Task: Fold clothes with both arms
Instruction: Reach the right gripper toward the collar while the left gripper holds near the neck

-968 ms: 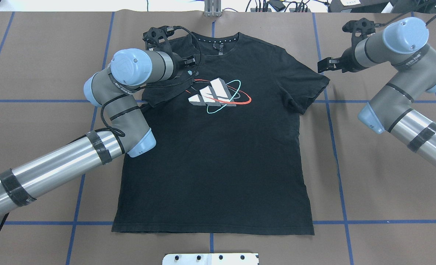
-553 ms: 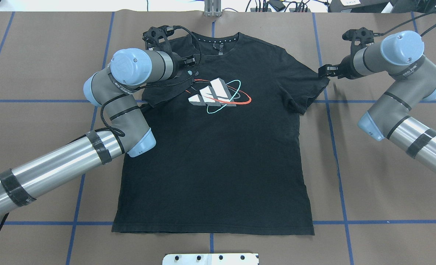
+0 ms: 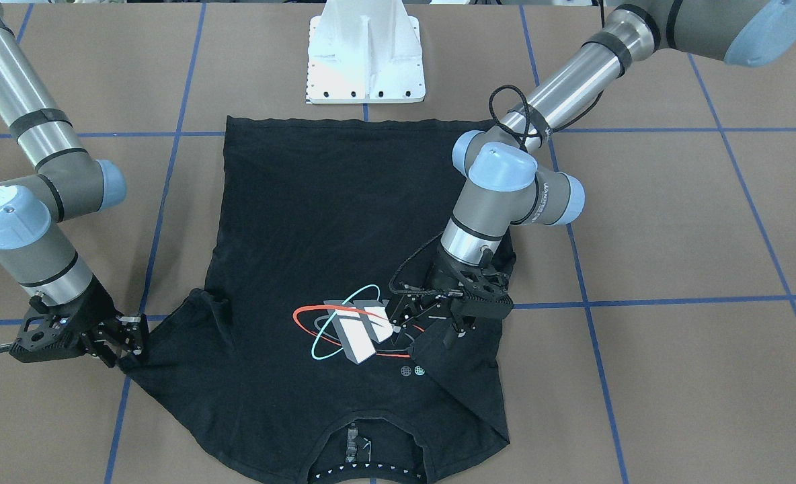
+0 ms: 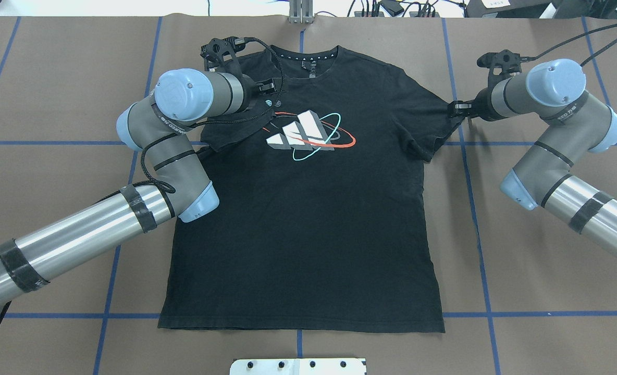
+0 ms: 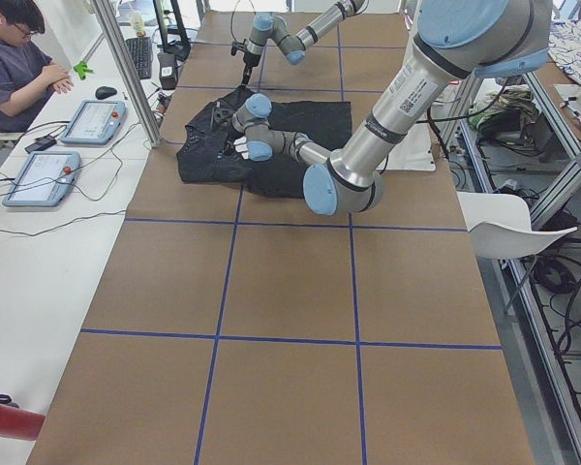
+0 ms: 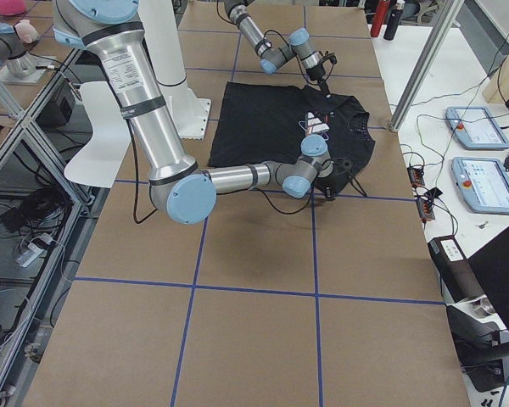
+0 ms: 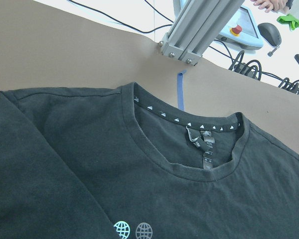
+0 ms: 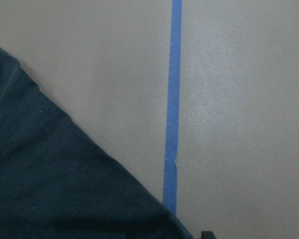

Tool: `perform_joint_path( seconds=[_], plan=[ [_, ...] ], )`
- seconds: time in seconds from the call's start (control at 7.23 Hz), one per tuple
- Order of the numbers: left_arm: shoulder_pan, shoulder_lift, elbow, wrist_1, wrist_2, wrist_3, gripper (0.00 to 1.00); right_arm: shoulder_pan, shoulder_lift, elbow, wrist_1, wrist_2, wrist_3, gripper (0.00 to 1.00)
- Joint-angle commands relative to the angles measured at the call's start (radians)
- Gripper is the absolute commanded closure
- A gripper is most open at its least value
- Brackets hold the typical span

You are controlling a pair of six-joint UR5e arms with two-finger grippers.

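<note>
The black T-shirt (image 4: 308,234) lies flat on the brown table, collar away from the robot, chest graphic (image 4: 308,136) facing up. Its sleeve on the robot's left is folded over onto the chest. My left gripper (image 4: 267,96) hangs over that fold, just beside the graphic, and is wide open. Its wrist view shows the collar (image 7: 189,164). My right gripper (image 4: 457,108) is low at the tip of the other sleeve (image 4: 433,130), jaws open at the cloth's edge (image 3: 126,336). The right wrist view shows the sleeve edge (image 8: 65,179).
The white pedestal mount (image 3: 366,60) stands at the hem side of the shirt. An aluminium post (image 4: 301,13) rises behind the collar. Blue tape lines (image 4: 470,172) cross the table. An operator (image 5: 19,58) sits by tablets beyond the far edge.
My right gripper has moved down and toward the shirt, from above the table onto the sleeve tip. My left arm has barely moved and the folded sleeve stays as it was.
</note>
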Motion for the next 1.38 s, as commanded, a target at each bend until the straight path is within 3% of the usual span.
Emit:
perform_joint_path(
  seconds=[0.0, 0.42, 0.55, 0.69, 1.25],
  plan=[
    [0.0, 0.005, 0.0, 0.001, 0.001, 0.003, 0.0, 0.001, 0.001, 0.008, 0.001, 0.002, -0.005, 1.0],
    [-0.006, 0.007, -0.006, 0.003, -0.01, 0.028, 0.0, 0.013, 0.019, 0.037, -0.017, 0.01, 0.004, 1.0],
    [-0.022, 0.013, -0.024, 0.006, -0.025, 0.134, 0.0, 0.013, 0.054, 0.045, -0.058, 0.01, 0.008, 1.0],
    [-0.039, 0.039, -0.044, 0.004, -0.077, 0.151, 0.0, 0.01, 0.106, 0.045, -0.119, 0.008, 0.021, 1.0],
    [-0.041, 0.067, -0.071, 0.001, -0.087, 0.151, 0.0, -0.109, 0.339, 0.037, -0.339, -0.094, 0.183, 1.0]
  ],
)
